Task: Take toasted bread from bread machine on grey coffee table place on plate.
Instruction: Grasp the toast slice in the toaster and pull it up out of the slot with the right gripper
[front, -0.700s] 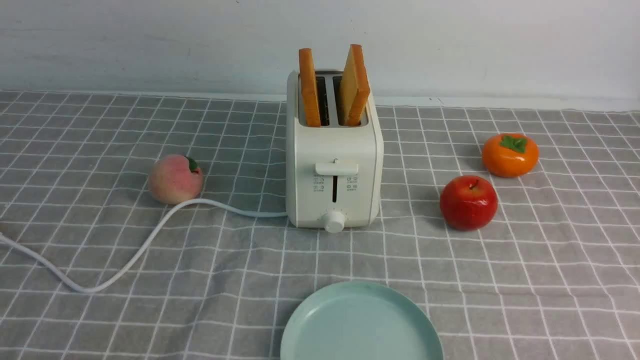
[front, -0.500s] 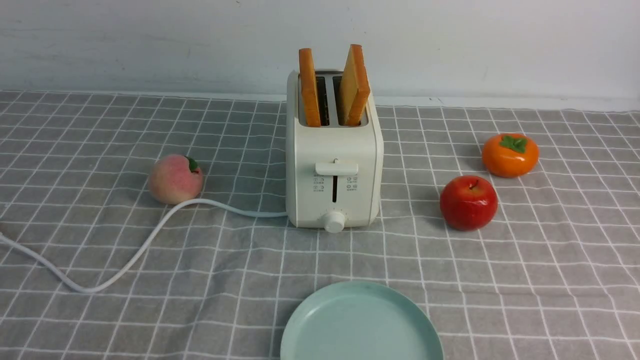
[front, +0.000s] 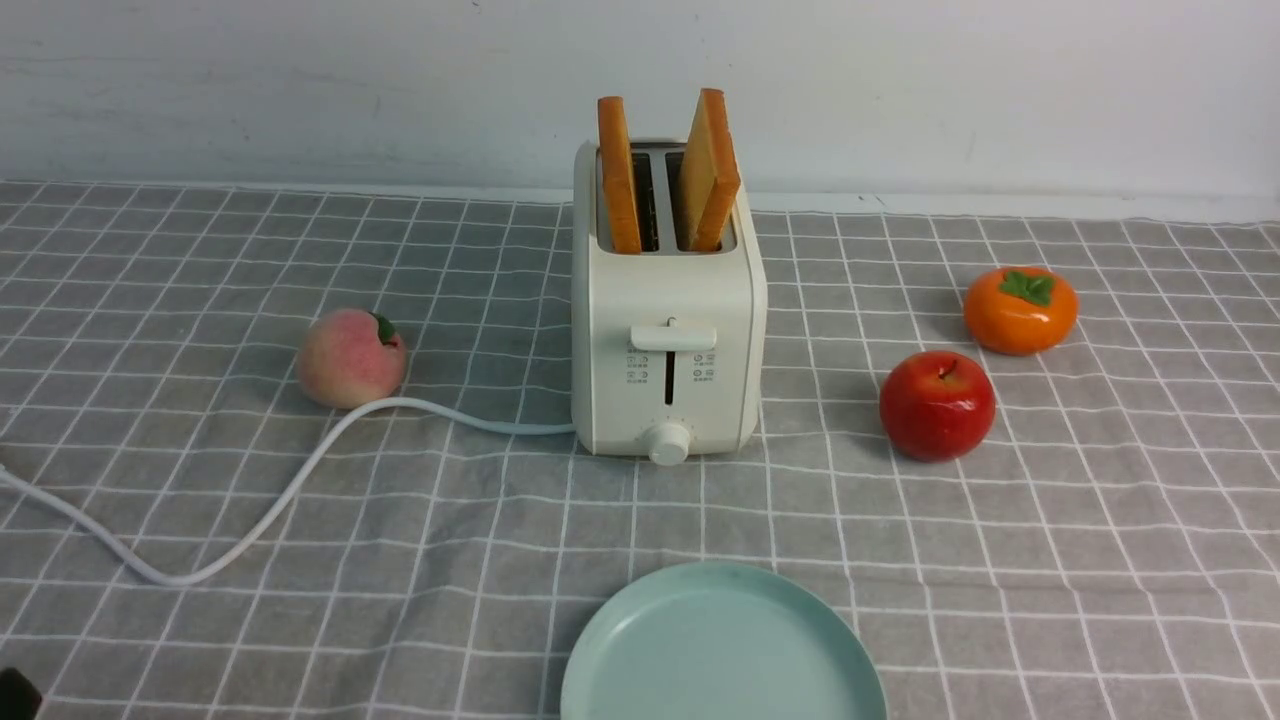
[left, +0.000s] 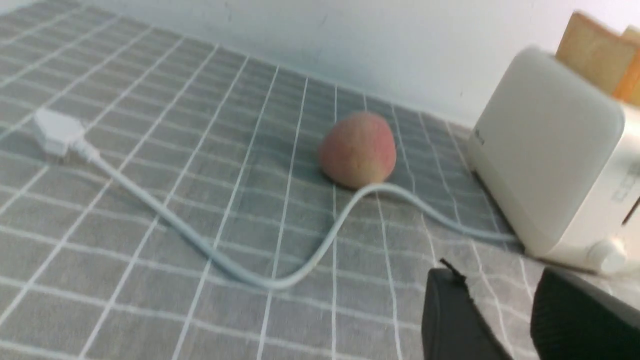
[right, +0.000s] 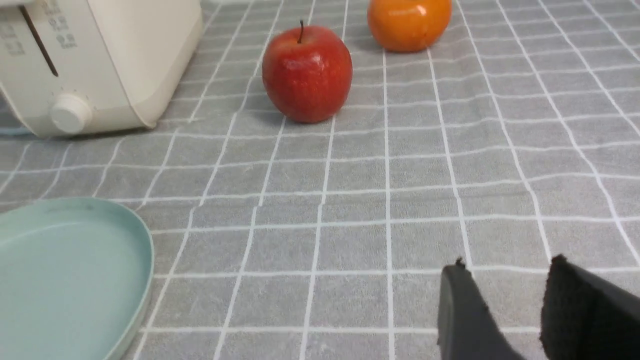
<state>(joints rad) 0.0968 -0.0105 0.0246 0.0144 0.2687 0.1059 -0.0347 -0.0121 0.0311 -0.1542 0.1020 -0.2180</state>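
Inside the toaster (front: 668, 340) stand 2 toast slices (front: 708, 170); each pincer (left: 492, 295) gapes, released.

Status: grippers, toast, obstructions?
Left gripper and right gripper open, holding nothing. Both toast slices upright in toaster. Nothing visible between toaster and plate.

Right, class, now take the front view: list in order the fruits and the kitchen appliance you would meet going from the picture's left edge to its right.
Peach → toaster → red apple → orange persimmon
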